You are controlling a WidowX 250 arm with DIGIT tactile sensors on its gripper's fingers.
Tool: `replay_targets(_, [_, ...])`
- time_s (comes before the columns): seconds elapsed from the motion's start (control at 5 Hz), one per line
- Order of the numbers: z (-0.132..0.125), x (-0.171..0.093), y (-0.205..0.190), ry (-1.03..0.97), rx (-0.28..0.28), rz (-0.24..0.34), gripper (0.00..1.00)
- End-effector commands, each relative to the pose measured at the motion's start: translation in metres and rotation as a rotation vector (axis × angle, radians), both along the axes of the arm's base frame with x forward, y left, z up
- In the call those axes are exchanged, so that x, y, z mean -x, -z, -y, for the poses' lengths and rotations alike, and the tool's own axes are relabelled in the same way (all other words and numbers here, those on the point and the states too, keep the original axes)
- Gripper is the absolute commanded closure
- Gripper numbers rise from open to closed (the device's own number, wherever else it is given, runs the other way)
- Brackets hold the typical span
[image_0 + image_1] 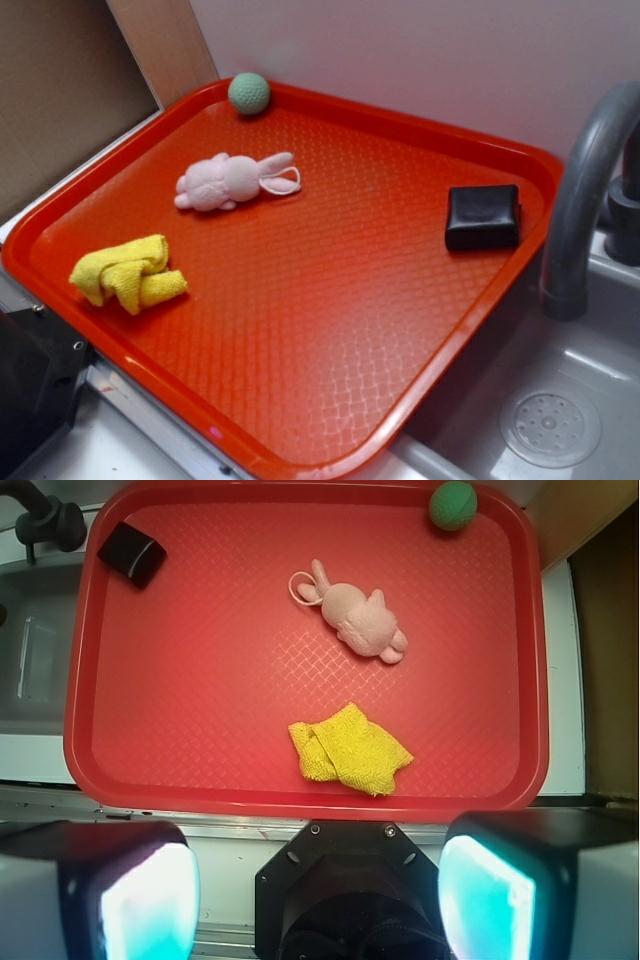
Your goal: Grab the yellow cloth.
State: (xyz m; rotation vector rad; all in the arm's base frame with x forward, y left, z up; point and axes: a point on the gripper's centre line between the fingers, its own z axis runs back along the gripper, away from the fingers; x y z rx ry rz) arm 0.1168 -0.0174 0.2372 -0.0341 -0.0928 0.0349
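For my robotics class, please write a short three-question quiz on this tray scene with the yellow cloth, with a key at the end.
1. True or false: the yellow cloth lies flat and fully spread out.
2. Multiple choice: in the exterior view, what sits in the tray's far corner? A) green ball B) black block C) pink bunny
3. Short answer: in the wrist view, is the gripper touching the cloth?

Key:
1. False; it is bunched and folded.
2. A.
3. No; its fingers are spread wide, and it is off the tray's near edge, apart from the cloth.
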Motion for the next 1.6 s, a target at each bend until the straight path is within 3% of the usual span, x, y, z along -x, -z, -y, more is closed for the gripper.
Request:
replay_targets(0.0, [0.0, 0.0, 0.0, 0.0, 0.0, 0.0, 0.0])
replay_targets(0.2, [0.004, -0.022, 0.05, 0.139, 0.058, -0.034, 0.0])
replay_targets(0.4, [-0.003, -0.012, 0.088, 0.179, 0.107, -0.031, 0.0])
replay_targets(0.6, [-0.015, -0.006, 0.131, 0.216, 0.114, -0.024, 0.0])
replay_targets(0.8, [-0.031, -0.01, 0.17, 0.252, 0.02, -0.124, 0.0])
replay_targets(1.0, [-0.049, -0.023, 0.197, 0.263, -0.076, -0.161, 0.0])
replay_targets(1.2, [-0.055, -0.026, 0.217, 0.233, -0.093, -0.224, 0.27])
replay_targets(1.4, [-0.074, -0.013, 0.195, 0.19, 0.032, -0.119, 1.0])
